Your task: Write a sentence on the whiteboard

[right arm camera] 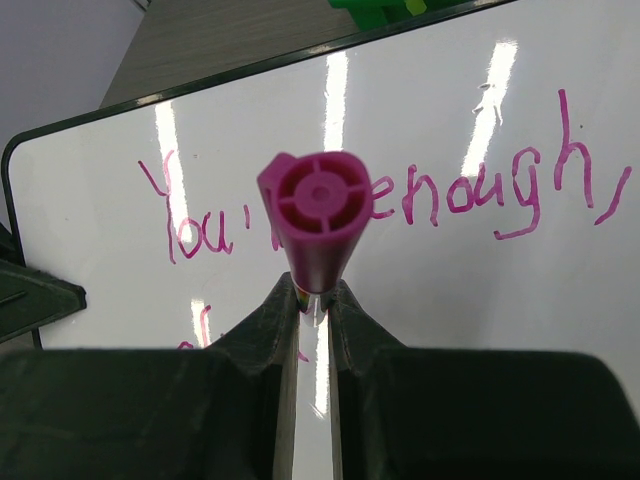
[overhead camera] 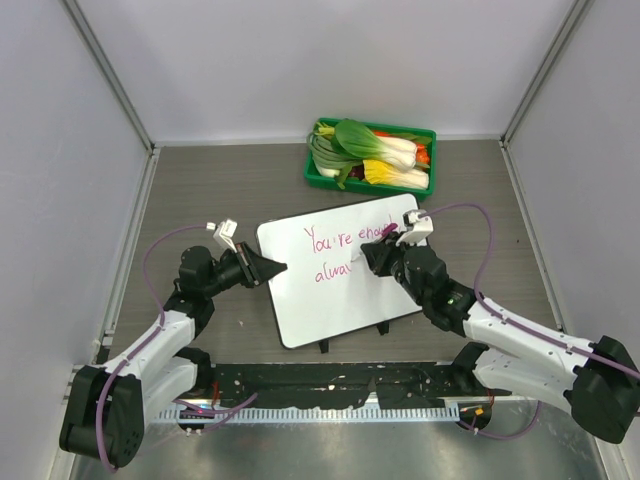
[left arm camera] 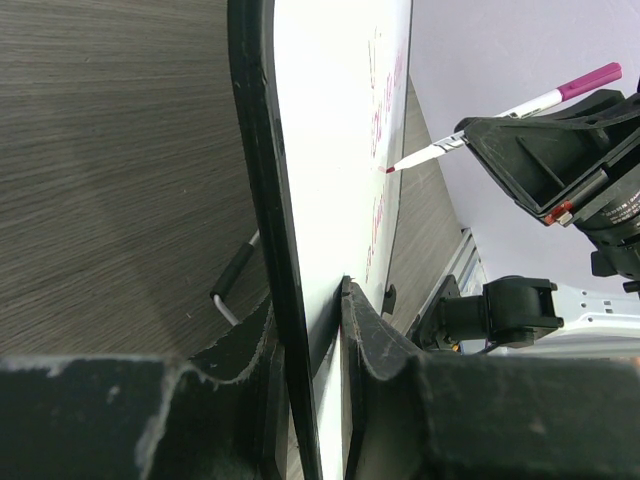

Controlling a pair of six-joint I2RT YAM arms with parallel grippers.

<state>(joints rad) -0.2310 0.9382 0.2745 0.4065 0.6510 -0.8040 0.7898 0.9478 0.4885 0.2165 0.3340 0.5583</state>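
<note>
Left jaws: closed on the left edge of the large flat white rectangular whiteboard with thin black rim point(left arm camera: 330, 120). 1 finger point(left arm camera: 235, 365) is under the edge and 1 is on top, pinning it.

Right jaws: closed tight on a slim marker with white barrel and magenta butt end point(right arm camera: 320, 200). The butt points at the right wrist camera. In the left wrist view the marker's tip is down at the board face; cannot tell for sure if it touches.

The whiteboard stands propped up at a tilt mid-bench between the 2 arms, slightly skewed. 2 small black clips point(overhead camera: 322, 346) are on its near edge.

The thin magenta handwritten cursive sentence point(overhead camera: 345, 240) is on the upper half of the board, in 2 lines. The top line reads "You're enough,". The lower line reads "alwa", and its end is at the marker's tip.

Grey wood-grain bench point(overhead camera: 200, 190) is under everything.

At the far side, just beyond the board's top edge and not touching it, is a green rectangular plastic tray point(overhead camera: 310, 172). It holds leafy green-and-white vegetables point(overhead camera: 375, 145) plus some yellow and orange pieces.
</note>
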